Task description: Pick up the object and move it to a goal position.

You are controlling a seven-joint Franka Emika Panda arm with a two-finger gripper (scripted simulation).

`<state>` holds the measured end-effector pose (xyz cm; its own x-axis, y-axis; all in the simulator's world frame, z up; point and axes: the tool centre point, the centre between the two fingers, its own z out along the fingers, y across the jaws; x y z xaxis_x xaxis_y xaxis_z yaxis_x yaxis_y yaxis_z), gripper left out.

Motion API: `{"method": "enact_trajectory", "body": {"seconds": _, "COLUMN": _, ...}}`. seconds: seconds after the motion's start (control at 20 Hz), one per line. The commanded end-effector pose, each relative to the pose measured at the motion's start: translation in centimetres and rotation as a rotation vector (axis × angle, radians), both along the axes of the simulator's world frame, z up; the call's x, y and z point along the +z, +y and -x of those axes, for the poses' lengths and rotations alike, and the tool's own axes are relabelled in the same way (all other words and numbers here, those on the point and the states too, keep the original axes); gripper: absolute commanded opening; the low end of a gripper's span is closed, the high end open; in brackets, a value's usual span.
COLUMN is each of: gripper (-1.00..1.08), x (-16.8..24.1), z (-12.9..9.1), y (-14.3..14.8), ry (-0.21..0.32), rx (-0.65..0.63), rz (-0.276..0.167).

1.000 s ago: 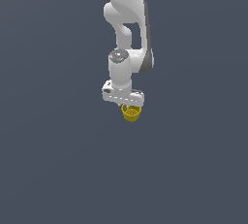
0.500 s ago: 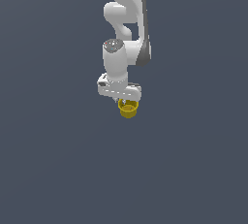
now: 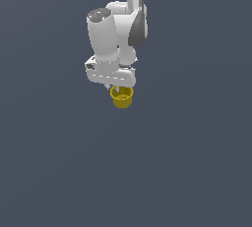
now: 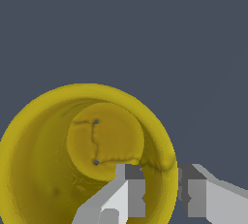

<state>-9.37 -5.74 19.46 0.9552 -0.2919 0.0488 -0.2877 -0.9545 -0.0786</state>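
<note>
The gripper (image 4: 162, 191) is clamped on just one wall of the yellow cup (image 3: 122, 97), so a quick swing could easily make it slip out.

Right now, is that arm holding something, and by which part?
Yes: the gripper pinches the yellow cup by its rim wall, one finger inside, one outside.

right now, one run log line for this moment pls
phase: carrying | gripper: shut on yellow cup wall, one finger inside, one outside | cup: upright
</note>
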Motion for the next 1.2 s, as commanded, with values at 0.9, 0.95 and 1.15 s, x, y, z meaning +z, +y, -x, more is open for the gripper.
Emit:
{"method": "enact_trajectory", "body": {"seconds": 0.9, "gripper": -1.0, "x": 18.2, "z": 1.8, "y": -8.4, "ry": -0.002, "rx": -0.001, "rz": 0.001}}
{"method": "enact_trajectory", "body": {"seconds": 0.95, "gripper": -1.0, "x": 18.7, "z": 1.8, "y": -8.6, "ry": -0.002, "rx": -0.001, "rz": 0.001}}
{"method": "enact_trajectory", "body": {"seconds": 1.15, "gripper": -1.0, "x": 20.2, "z": 1.9, "y": -9.3, "ry": -0.002, "rx": -0.001, "rz": 0.001}}
